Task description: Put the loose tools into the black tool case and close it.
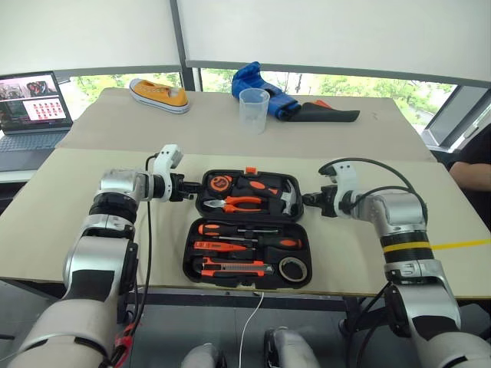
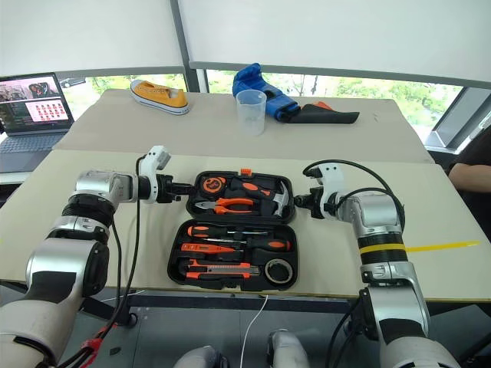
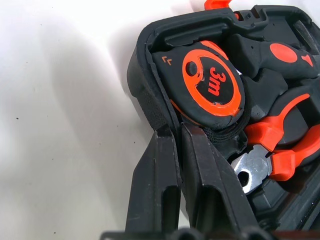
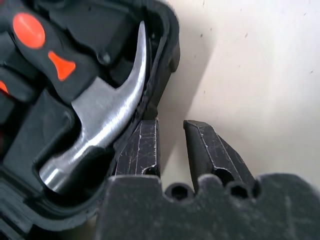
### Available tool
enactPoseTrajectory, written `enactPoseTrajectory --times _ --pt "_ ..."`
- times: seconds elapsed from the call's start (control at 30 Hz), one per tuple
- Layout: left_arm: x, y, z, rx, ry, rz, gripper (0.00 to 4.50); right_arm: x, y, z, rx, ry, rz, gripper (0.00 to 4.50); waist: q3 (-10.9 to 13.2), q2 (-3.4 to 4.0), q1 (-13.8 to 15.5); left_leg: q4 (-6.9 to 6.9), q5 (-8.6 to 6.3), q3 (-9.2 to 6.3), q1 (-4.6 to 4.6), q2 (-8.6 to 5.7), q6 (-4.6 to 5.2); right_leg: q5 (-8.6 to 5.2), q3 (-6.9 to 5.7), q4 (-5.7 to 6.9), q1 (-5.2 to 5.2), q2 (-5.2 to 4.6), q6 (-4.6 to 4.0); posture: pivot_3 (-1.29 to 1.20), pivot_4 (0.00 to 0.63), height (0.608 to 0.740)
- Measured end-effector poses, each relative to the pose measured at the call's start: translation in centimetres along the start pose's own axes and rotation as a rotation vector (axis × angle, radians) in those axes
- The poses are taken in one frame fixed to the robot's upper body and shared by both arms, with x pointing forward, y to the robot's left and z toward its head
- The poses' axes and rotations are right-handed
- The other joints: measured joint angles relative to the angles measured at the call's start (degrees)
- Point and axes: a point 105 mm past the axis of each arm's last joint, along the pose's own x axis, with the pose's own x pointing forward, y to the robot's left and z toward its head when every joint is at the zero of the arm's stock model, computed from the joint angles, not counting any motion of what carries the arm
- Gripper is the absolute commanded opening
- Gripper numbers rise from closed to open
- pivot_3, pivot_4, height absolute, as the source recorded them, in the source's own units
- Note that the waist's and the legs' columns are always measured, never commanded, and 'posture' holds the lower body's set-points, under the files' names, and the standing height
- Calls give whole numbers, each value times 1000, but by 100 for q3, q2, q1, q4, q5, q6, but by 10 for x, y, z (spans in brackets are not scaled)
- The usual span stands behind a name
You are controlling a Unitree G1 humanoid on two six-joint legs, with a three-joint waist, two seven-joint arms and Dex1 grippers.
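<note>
The black tool case (image 1: 189, 261) lies open on the table, both halves flat. In its near half sit two black-orange screwdrivers (image 1: 230, 229) (image 1: 278, 242), the orange tester screwdriver (image 1: 219, 247), the utility knife (image 1: 234, 268) and the roll of black tape (image 1: 293, 268). The far half holds a tape measure (image 3: 210, 82), pliers (image 1: 242, 203) and a hammer (image 4: 105, 115). My left gripper (image 3: 172, 129) is shut on the far half's left rim (image 3: 145, 100). At that half's right rim, my right gripper (image 4: 170, 124) is open, one finger (image 4: 142, 147) against the outer wall, nothing between the two.
Behind the case stand a clear plastic cup (image 1: 254, 110), a yellow shoe (image 1: 159, 94) and a blue cloth (image 1: 261, 80) with a black sheath (image 1: 330, 115). A laptop (image 1: 31, 107) sits far left. A person's arm (image 1: 472, 172) shows at the right edge. A white cable (image 1: 249, 326) hangs off the front edge.
</note>
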Motion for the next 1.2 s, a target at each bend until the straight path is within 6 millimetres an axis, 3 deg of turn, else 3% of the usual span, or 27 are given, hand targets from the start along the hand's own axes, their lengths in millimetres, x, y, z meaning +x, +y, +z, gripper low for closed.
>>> enactPoseTrajectory --times 0.17,0.37,0.53,0.63,0.93,1.2 --pt "0 0 0 3 -1 0 0 -7 -7 7 -22 -22 -23 3787 0 0 2 -1 0 0 0 0 0 0 1 -1 0 0 0 0 150 724" --pt "0 0 0 4 -1 2 0 -7 11 17 -30 -57 28 3787 0 0 4 -1 0 -1 0 0 0 0 0 0 0 0 0 0 150 724" --pt "1 -1 1 5 -3 -3 0 1 17 8 -20 -36 41 3787 0 0 3 -1 0 -1 -2 0 0 0 -1 -2 0 0 0 0 150 724" --pt "1 0 1 6 -3 -2 0 2 14 3 -10 -19 32 3078 0 0 3 -2 0 -1 -2 0 0 0 -1 -2 0 0 0 0 150 724" --pt "0 0 1 5 -3 1 0 3 16 2 -9 -17 40 25 0 0 3 -2 0 -1 -1 0 0 0 -1 -2 1 0 1 0 150 724" --pt "0 0 1 2 -8 2 0 4 18 3 -12 -21 45 25 0 0 3 -2 0 0 0 0 0 0 1 -2 1 -1 1 0 150 724"
